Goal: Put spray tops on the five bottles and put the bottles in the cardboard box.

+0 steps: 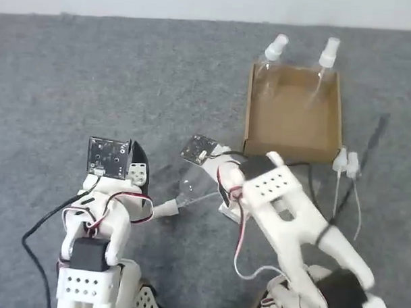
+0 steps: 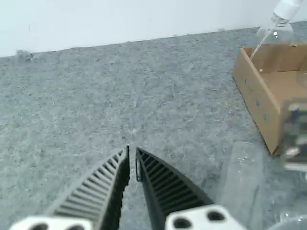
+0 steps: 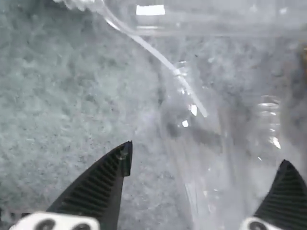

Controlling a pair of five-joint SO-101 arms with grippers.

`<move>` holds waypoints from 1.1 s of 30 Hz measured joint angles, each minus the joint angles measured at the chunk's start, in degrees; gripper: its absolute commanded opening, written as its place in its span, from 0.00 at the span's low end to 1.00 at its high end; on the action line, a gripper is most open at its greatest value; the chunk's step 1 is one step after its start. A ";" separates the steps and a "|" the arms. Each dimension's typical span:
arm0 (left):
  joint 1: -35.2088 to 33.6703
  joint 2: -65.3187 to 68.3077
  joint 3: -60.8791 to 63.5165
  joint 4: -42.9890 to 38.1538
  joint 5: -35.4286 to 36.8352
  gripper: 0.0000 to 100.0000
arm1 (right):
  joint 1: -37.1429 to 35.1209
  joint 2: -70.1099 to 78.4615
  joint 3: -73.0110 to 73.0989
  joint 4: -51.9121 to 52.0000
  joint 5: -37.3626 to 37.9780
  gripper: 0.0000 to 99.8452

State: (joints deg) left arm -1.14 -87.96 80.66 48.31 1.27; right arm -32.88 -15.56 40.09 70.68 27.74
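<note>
While the right gripper (image 3: 205, 158) gapes wide astride a clear bottle (image 1: 193, 186) lying at the high view's centre, the left gripper (image 2: 132, 152) is pinched nearly closed on nothing. Two topped bottles (image 1: 275, 50) stand at the cardboard box's (image 1: 294, 120) far edge, upper right.

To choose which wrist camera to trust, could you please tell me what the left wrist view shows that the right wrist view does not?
Left wrist view, not the right: the cardboard box, a bottle with a spray top at its far end, and the left claw, shut on nothing. Right wrist view, not the left: the right claw, open on either side of a clear bottle, with a loose spray top's tube lying across it. Both: the grey carpet, and apparently that same clear bottle.
</note>
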 measured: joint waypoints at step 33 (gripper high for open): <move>0.00 0.00 0.00 0.00 0.00 0.01 | 0.00 5.19 7.12 -8.26 -4.48 0.04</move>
State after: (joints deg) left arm -1.14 -87.96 80.66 48.31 1.27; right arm -32.88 -10.37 47.21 62.42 23.25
